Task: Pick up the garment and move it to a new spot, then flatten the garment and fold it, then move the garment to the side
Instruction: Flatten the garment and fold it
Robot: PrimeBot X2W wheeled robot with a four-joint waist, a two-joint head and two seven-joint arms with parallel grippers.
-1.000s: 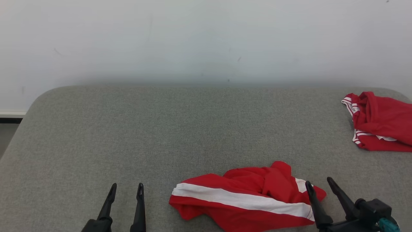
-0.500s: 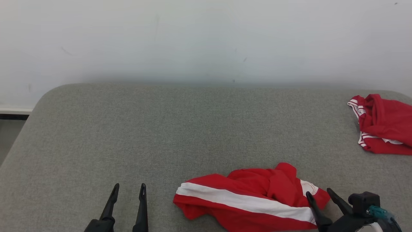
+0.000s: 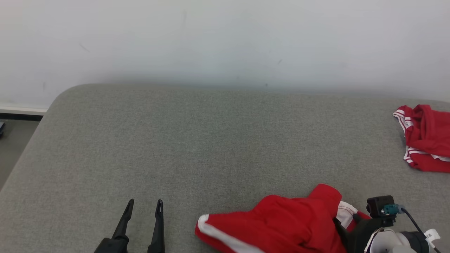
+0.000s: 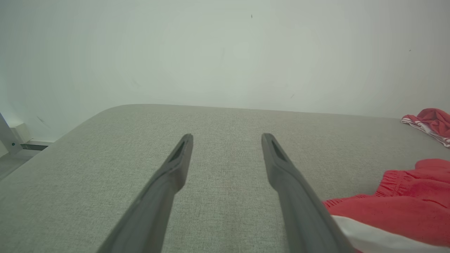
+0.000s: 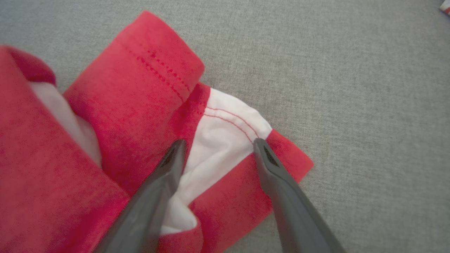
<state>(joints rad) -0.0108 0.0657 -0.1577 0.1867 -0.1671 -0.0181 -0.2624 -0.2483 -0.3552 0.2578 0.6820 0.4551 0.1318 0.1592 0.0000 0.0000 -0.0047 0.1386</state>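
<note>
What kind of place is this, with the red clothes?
Probably an indoor practice room for folding clothes: a grey cloth-covered table against a bare white wall, with a red-and-white garment and a second red garment lying on it.

Crumpled red white-striped garment (image 3: 288, 225) on grey cushion (image 3: 197, 140)

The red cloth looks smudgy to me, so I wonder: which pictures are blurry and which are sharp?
Head view: the near red garment is smeared, its white stripe soft; the grey table looks sharper. Left wrist view: the left gripper and table weave are crisp. Right wrist view: the garment's stitching is clear mid-picture, its left side blurred.
</note>
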